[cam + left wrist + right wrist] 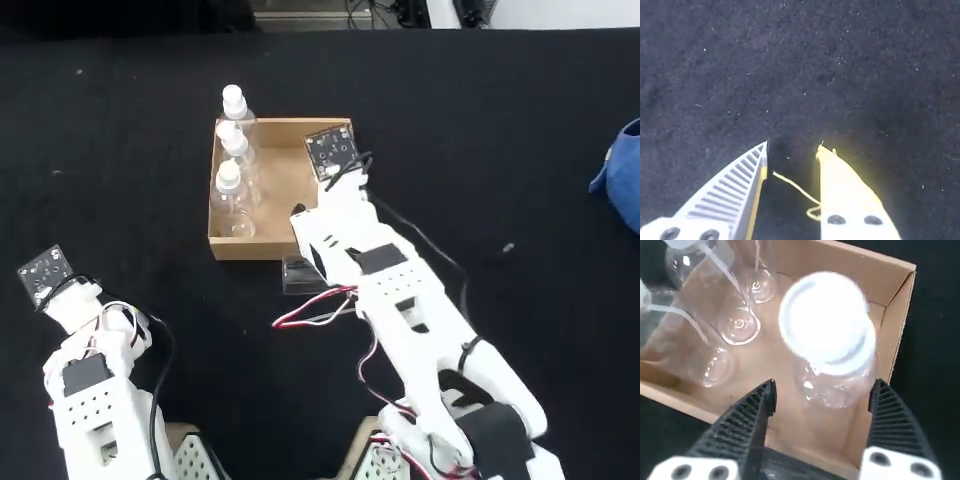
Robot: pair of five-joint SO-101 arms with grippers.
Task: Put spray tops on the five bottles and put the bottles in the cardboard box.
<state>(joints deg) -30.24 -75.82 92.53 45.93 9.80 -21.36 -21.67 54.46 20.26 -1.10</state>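
Loosely between spread jaws of right gripper [824,386]: a bottle [827,337].

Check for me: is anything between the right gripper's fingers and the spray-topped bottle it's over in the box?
Nothing visible. The right gripper is open with the bottle between its fingers, and the gaps on both sides are bare. The other bottles stand along the opposite wall of the cardboard box.

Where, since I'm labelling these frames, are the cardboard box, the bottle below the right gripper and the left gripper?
cardboard box [240,250]: high view, on its near wall.
bottle [826,322]: right wrist view, on its white top.
left gripper [792,146]: left wrist view, midway between its open fingertips.
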